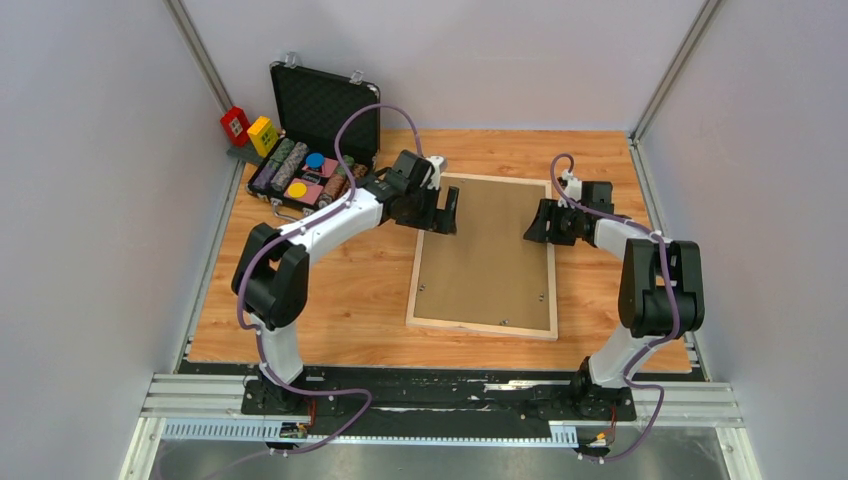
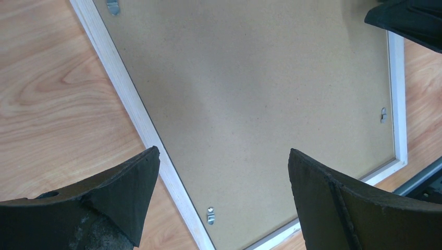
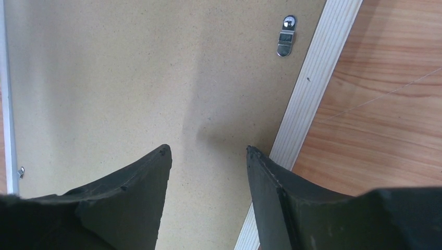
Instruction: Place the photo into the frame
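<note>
The pale wood frame (image 1: 480, 327) lies flat on the table, back side up. A plain brown backing board (image 1: 485, 250) fills it, so the photo is hidden. My left gripper (image 1: 440, 215) hovers open over the frame's left rim (image 2: 135, 112), one finger outside it and one over the board (image 2: 250, 88); its fingertips' midpoint is (image 2: 223, 151). My right gripper (image 1: 535, 225) is open over the board (image 3: 130, 78) just inside the right rim (image 3: 312, 88), nothing between its fingers (image 3: 208, 148).
Small metal turn clips (image 2: 210, 214) (image 3: 286, 36) sit along the board's edges. An open black case (image 1: 325, 105) with chips stands at the back left, beside a red box (image 1: 236, 124) and a yellow box (image 1: 262, 133). Grey walls close in both sides.
</note>
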Available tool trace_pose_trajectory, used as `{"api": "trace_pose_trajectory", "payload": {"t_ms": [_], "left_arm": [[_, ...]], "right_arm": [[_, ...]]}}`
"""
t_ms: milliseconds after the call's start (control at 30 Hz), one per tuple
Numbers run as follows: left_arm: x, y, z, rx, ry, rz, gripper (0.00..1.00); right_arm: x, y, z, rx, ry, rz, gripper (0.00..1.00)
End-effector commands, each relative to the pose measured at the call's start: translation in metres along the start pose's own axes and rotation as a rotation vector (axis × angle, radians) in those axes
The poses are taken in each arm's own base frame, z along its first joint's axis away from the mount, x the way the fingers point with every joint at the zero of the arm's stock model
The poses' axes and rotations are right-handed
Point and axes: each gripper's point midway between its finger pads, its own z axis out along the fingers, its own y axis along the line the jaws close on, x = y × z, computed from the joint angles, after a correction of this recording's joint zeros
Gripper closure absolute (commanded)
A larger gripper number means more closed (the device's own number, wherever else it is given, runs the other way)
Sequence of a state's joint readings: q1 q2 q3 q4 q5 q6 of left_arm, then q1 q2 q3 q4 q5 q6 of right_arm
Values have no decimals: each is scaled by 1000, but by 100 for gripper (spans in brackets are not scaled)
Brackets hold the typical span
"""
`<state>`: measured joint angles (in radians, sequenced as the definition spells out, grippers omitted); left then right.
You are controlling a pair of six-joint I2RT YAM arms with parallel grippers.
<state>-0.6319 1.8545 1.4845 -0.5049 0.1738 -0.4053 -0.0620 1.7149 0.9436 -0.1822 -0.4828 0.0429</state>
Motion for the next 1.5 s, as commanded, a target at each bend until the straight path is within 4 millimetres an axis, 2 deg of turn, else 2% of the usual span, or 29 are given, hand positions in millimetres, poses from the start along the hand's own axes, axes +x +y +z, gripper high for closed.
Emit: {"api": "trace_pose_trajectory", "payload": {"t_ms": [0,200,300,400,500,533,567,600,633,667,700,733,800,1067,1467], "left_arm": [[-37,3,-10,3,-119,80,0],[-72,6,9,-6,-196,246,0],[-82,13,30,-27,-207,308,0],[-98,19,41,-65,-242,357,0],[-109,28,58,-104,-268,375,0],[-117,26,59,-106,-288,381,0],[-116,31,67,-118,-280,381,0],[-126,29,67,-121,-301,381,0],[-122,34,77,-138,-284,376,0],[-130,32,76,-139,-295,375,0],[-127,41,85,-176,-280,364,0],[-135,41,84,-186,-290,360,0],[-131,50,98,-216,-266,349,0],[-131,70,113,-271,-257,300,0],[-114,73,129,-192,-187,227,0]], "right_arm": [[-2,3,-10,10,-3,-10,41],[-25,22,-33,-28,-86,-67,37],[-33,30,-45,-35,-124,-98,36],[-37,34,-55,-34,-149,-118,32],[-36,32,-60,-16,-159,-155,25],[-34,31,-60,-8,-158,-158,25],[-33,30,-60,-5,-156,-160,25],[-32,29,-60,-3,-153,-160,25],[-31,29,-59,-4,-149,-159,25],[-30,29,-59,-5,-148,-158,25],[-30,29,-58,-7,-145,-157,25],[-29,29,-58,-8,-144,-157,26],[-29,29,-58,-11,-142,-156,26],[-25,25,-55,-15,-129,-136,27],[-23,19,-56,-15,-127,-109,27]]}}
